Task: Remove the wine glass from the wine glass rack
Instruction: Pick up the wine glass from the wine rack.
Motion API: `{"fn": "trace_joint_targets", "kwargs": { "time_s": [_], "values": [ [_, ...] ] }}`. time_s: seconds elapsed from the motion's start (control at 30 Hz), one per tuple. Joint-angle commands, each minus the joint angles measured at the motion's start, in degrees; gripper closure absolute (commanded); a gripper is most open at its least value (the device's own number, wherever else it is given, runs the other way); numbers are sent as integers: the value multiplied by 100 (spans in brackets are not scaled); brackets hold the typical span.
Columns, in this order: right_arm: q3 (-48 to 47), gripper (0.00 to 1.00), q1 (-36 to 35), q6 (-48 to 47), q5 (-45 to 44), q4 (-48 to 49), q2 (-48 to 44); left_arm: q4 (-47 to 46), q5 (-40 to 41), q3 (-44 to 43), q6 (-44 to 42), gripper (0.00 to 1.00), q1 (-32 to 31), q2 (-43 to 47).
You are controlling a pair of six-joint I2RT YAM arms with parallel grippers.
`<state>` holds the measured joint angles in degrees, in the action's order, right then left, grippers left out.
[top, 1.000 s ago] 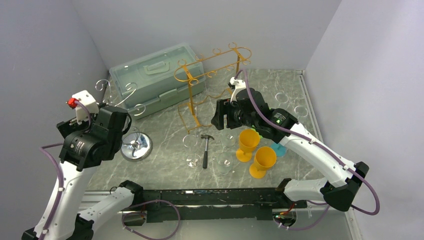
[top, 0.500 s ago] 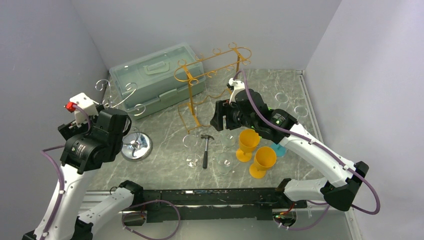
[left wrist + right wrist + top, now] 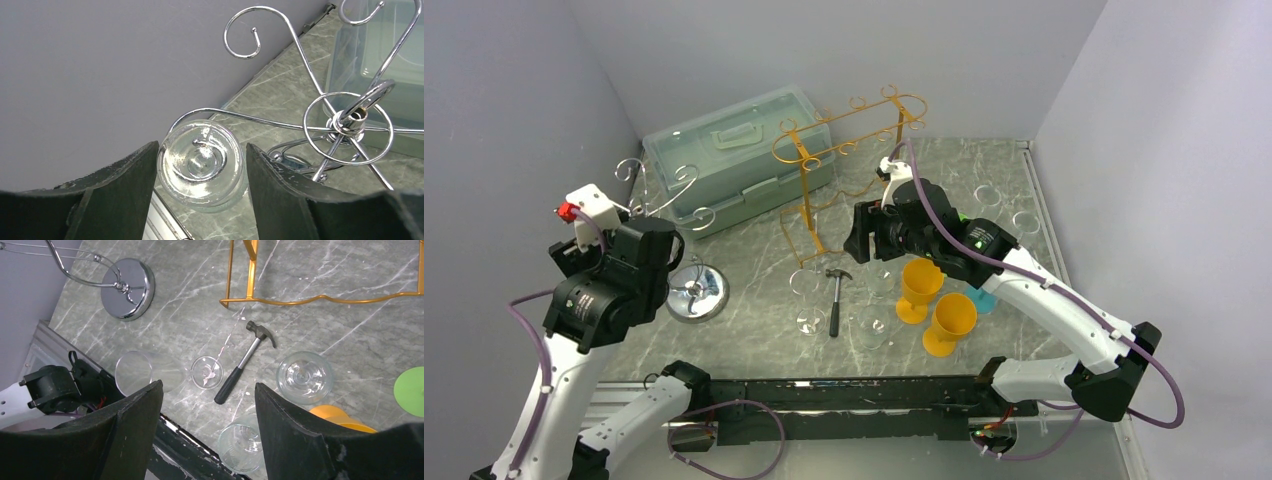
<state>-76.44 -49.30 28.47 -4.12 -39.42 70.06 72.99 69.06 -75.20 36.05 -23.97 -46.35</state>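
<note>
A clear wine glass [image 3: 201, 162] hangs upside down from a curled arm of the chrome rack [image 3: 350, 120], its round foot facing the left wrist camera. My left gripper [image 3: 200, 172] is closing, with one finger close on each side of the glass; I cannot tell whether they touch it. In the top view the chrome rack [image 3: 660, 190] stands at the left on its round base [image 3: 694, 291], and my left wrist [image 3: 609, 275] hides the glass. My right gripper [image 3: 207, 430] is open and empty, held above the table's middle [image 3: 869, 230].
A gold wire rack [image 3: 844, 150] and a pale green lidded box [image 3: 739, 155] stand at the back. A small hammer [image 3: 835, 300], several clear glasses [image 3: 871, 325] and two yellow goblets [image 3: 951, 320] are on the marble table. The grey wall is close at the left.
My left wrist has barely moved beside the chrome rack. My right arm has edged a little left. My left gripper is closing; the right stays open.
</note>
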Motion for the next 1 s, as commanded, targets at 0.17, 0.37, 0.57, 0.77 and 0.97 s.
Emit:
{"fn": "trace_joint_targets", "kwargs": {
  "time_s": [0.17, 0.37, 0.57, 0.77, 0.97],
  "values": [
    [-286, 31, -36, -149, -31, 62, 30, -153, 29, -475, -293, 42, 24, -94],
    [-278, 31, -45, -158, -25, 95, 60, -171, 189, -697, -524, 46, 24, -163],
    [-209, 31, -51, -132, 20, 180, 85, -294, 420, -604, -687, 48, 24, -179],
    [-313, 31, -62, -158, 40, 145, 190, 34, 598, -604, -440, 48, 24, -180],
    [-316, 31, -80, -153, 50, 183, 295, -266, 792, -346, -703, 50, 24, -19]
  ]
}}
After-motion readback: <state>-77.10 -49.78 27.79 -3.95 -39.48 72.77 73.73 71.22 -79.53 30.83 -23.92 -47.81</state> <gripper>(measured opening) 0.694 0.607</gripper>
